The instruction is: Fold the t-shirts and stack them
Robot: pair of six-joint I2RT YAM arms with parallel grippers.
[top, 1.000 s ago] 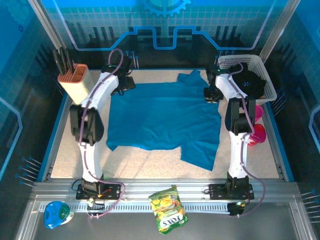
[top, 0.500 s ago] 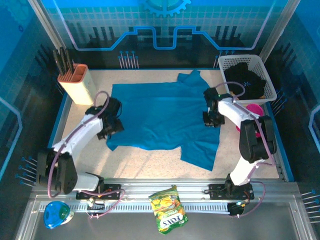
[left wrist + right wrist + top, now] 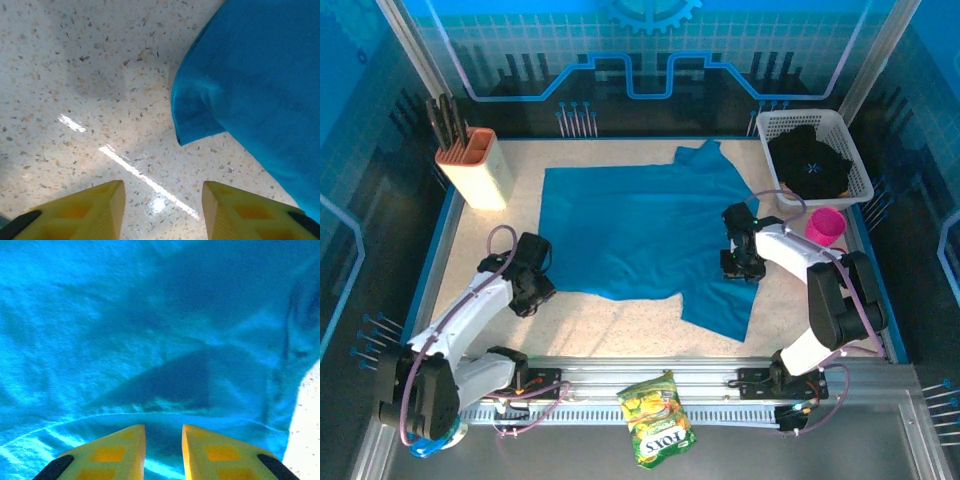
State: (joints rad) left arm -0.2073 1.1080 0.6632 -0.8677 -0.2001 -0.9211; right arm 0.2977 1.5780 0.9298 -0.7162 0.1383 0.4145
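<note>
The teal-blue t-shirt (image 3: 640,225) lies spread flat across the middle of the table (image 3: 610,320), one sleeve pointing toward the far edge and one sleeve extending toward the near right. The black t-shirt (image 3: 808,163) is bunched inside the white basket (image 3: 861,177) at the far right corner. The right gripper (image 3: 741,263) is positioned over the right edge of the teal-blue t-shirt; in the right wrist view its yellow fingers (image 3: 215,452) stand with a narrow gap between them directly above the fabric (image 3: 150,315), and it cannot be determined whether any cloth is pinched. The left gripper (image 3: 527,290) is positioned over bare table just beside the near left corner of the teal-blue t-shirt; in the left wrist view its fingers (image 3: 95,210) are spread apart with nothing between them, and the shirt corner (image 3: 195,112) lies slightly curled ahead of them. A pink cup (image 3: 827,224) stands near the basket. A knife block (image 3: 475,165) stands at the far left. A snack bag (image 3: 657,420) lies on the near rail.
</note>
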